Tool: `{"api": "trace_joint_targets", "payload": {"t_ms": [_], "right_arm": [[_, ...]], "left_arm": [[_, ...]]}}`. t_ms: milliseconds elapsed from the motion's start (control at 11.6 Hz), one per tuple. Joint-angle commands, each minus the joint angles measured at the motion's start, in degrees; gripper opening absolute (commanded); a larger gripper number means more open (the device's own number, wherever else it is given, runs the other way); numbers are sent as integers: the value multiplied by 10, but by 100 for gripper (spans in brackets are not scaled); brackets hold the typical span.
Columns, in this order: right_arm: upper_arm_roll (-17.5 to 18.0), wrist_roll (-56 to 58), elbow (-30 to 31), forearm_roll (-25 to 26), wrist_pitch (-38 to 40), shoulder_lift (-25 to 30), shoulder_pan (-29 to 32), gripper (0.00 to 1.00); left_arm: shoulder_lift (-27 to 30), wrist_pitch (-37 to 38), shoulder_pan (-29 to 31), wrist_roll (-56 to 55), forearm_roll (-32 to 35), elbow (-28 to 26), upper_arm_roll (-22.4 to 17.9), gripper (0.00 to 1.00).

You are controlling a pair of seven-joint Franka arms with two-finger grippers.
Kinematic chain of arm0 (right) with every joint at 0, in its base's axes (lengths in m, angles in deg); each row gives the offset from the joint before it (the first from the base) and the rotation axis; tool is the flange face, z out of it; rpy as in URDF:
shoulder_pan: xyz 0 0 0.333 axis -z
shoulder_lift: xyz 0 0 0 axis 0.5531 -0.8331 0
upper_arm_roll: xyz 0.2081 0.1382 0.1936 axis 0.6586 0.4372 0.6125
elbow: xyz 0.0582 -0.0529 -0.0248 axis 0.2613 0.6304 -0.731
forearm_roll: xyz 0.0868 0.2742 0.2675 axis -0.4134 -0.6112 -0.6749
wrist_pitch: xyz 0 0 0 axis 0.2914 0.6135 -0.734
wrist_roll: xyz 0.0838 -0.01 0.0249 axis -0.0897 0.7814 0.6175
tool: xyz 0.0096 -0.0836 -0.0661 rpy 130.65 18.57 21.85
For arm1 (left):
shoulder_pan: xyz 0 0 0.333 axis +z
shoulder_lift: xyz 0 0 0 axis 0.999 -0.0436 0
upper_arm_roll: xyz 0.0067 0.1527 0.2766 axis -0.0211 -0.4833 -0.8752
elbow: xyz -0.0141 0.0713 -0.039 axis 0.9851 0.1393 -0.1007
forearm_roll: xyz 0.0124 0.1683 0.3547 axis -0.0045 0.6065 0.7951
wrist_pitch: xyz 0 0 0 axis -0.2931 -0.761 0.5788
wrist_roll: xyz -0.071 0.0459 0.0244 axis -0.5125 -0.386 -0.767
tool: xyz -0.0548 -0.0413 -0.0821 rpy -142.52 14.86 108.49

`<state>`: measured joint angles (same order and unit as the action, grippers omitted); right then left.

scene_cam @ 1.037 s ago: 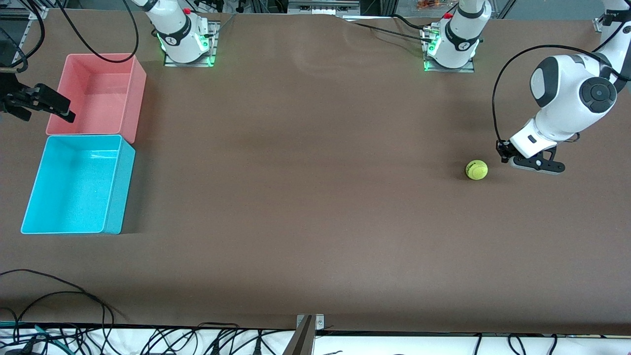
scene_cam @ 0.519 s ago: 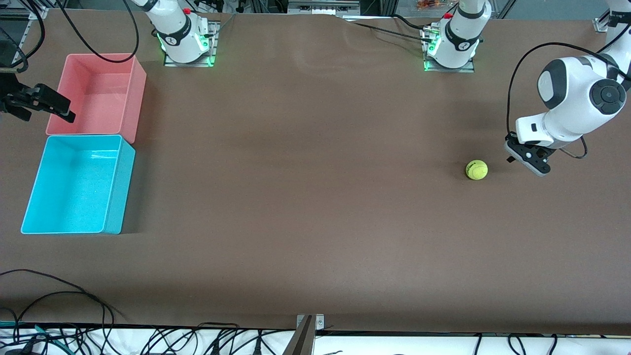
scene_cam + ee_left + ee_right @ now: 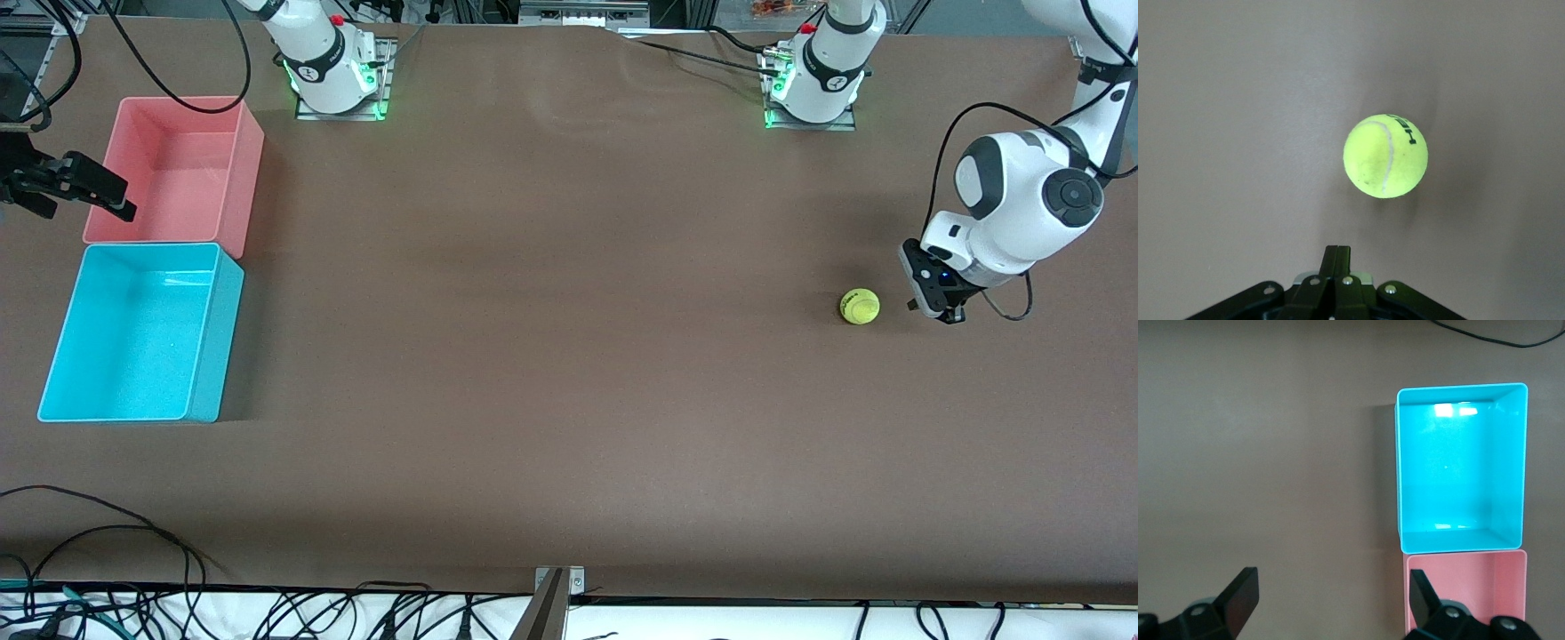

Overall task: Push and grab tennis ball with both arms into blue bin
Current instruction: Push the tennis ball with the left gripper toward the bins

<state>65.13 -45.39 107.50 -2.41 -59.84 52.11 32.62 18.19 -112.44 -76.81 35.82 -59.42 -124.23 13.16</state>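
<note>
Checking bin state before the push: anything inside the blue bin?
Nothing: the blue bin shows only its bare floor in the front and right wrist views. The tennis ball lies on the table near the shut left gripper. No part of the floor is covered.

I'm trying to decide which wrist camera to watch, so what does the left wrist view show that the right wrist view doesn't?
Only the left wrist view shows the tennis ball, lying on the table just ahead of the left pincer, whose fingers are shut together. Only the right wrist view shows the blue bin and the pink bin, side by side and both empty, with the right pincer open above them. Both share the bare brown table.
</note>
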Motion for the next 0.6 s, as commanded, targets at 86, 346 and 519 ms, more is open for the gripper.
{"api": "trace_joint_targets", "payload": {"t_ms": [86, 346, 519], "right_arm": [[2, 2, -12, 5, 8, -2, 1, 100], [2, 1, -12, 5, 8, -2, 1, 100], [2, 1, -12, 5, 8, -2, 0, 100]], "left_arm": [[-35, -26, 13, 77, -4, -3, 3, 0], [-59, -45, 13, 152, -72, -5, 3, 0], [-81, -57, 11, 193, -123, -5, 3, 0]]}}
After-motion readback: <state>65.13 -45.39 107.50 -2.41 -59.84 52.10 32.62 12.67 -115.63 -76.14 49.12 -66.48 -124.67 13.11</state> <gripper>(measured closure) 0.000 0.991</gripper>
